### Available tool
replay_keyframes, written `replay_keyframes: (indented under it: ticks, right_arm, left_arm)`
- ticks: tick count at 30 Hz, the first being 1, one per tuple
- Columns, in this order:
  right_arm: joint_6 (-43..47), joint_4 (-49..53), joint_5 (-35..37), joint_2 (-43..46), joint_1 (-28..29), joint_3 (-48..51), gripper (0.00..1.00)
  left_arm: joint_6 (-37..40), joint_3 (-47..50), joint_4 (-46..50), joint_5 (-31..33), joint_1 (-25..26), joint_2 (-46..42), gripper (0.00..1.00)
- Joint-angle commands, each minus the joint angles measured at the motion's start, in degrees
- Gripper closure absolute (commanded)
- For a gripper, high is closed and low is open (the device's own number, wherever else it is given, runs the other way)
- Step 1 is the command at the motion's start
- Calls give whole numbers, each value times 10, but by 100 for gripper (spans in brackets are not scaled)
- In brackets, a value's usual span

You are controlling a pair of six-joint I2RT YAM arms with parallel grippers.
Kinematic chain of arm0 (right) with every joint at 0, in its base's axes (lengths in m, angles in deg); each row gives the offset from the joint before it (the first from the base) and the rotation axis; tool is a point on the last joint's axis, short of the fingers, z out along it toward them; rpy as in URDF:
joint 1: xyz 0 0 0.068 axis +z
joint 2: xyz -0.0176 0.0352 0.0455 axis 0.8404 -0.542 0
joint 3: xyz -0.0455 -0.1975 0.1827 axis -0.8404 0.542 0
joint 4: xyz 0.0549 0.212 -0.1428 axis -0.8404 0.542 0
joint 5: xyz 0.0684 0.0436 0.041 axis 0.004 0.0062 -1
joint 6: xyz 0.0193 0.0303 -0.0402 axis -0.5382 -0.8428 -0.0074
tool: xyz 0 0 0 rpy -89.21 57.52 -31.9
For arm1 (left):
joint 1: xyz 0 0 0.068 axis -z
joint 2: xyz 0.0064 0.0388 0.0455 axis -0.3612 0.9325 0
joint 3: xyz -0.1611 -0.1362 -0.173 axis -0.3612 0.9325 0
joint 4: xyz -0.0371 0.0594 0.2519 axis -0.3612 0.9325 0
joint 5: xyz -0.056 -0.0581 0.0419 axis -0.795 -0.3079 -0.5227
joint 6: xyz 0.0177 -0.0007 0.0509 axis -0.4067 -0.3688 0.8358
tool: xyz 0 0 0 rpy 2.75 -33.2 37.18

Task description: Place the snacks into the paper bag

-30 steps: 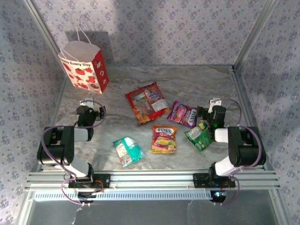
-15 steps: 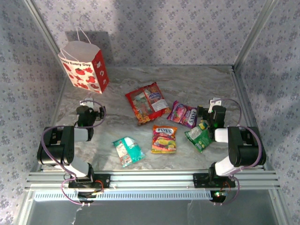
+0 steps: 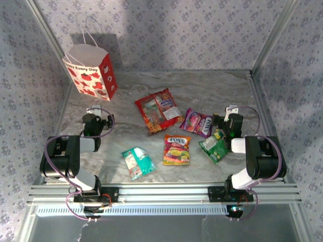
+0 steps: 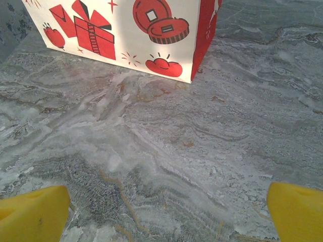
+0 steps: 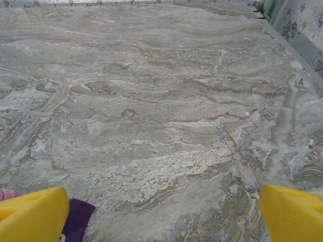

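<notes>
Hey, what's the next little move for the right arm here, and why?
Probably shift the right hand a little to its left and lower it onto the purple-pink packet: the hand is open and empty, the packet's corner lies beside its finger, and all five snacks lie on the table, outside the paper bag.

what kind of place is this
Likely a robot test booth: a marble-look table framed by metal rails, patterned wall panels around it, two robot arms bolted at its near edge.
</notes>
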Motion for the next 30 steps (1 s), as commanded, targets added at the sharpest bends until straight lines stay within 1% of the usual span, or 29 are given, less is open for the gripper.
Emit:
replay_keyframes:
  ticks: [1, 3, 4, 6, 8, 11, 16, 18, 20, 21, 22, 24, 26, 30]
  right_arm:
    - [16, 33, 7, 18, 5, -16, 3]
    - [20, 55, 12, 31, 9, -23, 3]
    - [22, 65, 13, 40, 10, -24, 3]
    - [26, 98, 17, 59, 18, -33, 3]
    - [34, 136, 14, 78, 28, -45, 4]
    - [60, 176, 12, 103, 51, -60, 4]
    - [53, 239, 15, 125, 81, -105, 4]
    - [50, 259, 16, 128, 96, -126, 4]
    - [61, 293, -3, 126, 113, -155, 4]
    - [67, 307, -6, 123, 124, -169, 4]
    - [75, 315, -6, 120, 133, -182, 3]
    - [87, 322, -4, 116, 154, -203, 3]
    - [85, 318, -20, 114, 162, -219, 3]
    - [86, 337, -40, 98, 183, -264, 2]
  left_arm:
    - [15, 3, -23, 8, 11, -16, 0]
    - [11, 6, -10, 23, 12, -38, 0]
    - [9, 3, 11, 31, 14, -56, 0]
    - [10, -18, 84, 48, 20, -93, 0]
    - [5, -44, 167, 98, 29, -129, 0]
    - [-28, -61, 237, 147, 30, -175, 0]
    - [-54, -99, 340, 164, 43, -245, 2]
    - [-77, -123, 384, 176, 47, -265, 8]
    - [-107, -164, 449, 190, 47, -270, 12]
    - [-111, -185, 478, 191, 50, -270, 16]
    - [-112, -200, 495, 202, 58, -270, 17]
    - [-116, -223, 511, 251, 83, -276, 18]
    - [-132, -244, 528, 283, 99, -278, 21]
    - [-158, -292, 566, 309, 122, -266, 22]
